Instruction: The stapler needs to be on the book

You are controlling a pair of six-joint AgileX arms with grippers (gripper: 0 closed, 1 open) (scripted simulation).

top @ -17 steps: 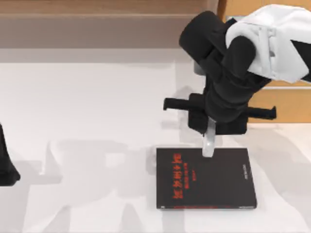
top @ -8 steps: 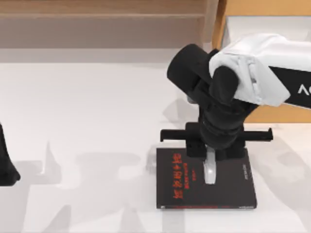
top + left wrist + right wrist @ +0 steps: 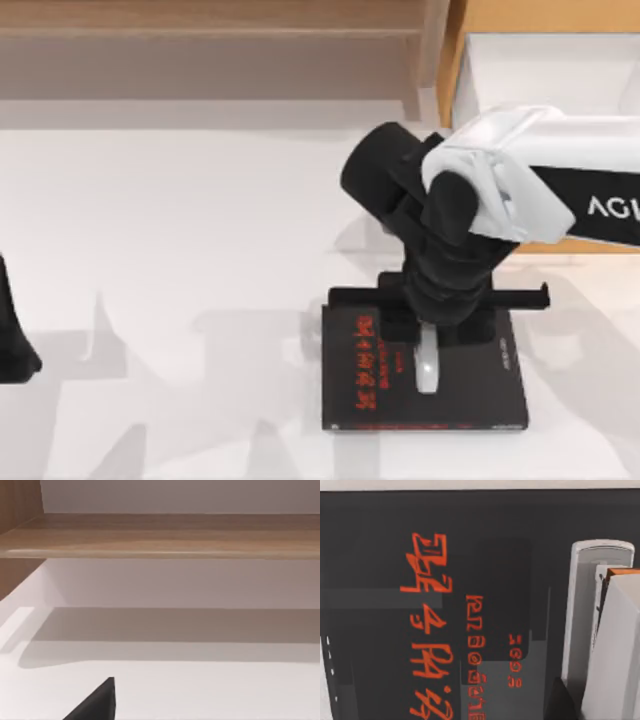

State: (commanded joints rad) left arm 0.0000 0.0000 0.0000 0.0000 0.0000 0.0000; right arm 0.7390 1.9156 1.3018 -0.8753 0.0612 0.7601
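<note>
The black book (image 3: 470, 390) with red lettering lies flat near the front of the table, right of centre. My right gripper (image 3: 428, 335) hangs over it, shut on the stapler (image 3: 428, 368), a small pale grey bar whose rounded end points toward the table's front edge. In the right wrist view the stapler (image 3: 582, 625) lies along the book cover (image 3: 375, 645) beside the red letters, with one light finger (image 3: 617, 650) against its side. Whether it touches the cover I cannot tell. My left arm (image 3: 14, 345) stays parked at the left edge.
A wooden ledge (image 3: 200, 20) runs along the back of the white table (image 3: 180, 250). A wooden box with a white inside (image 3: 540, 65) stands at the back right, behind my right arm. The left wrist view looks at the ledge (image 3: 160, 535).
My right arm has moved toward the table's front edge, carrying the stapler from the book's far edge to over its middle. The left arm has not moved.
</note>
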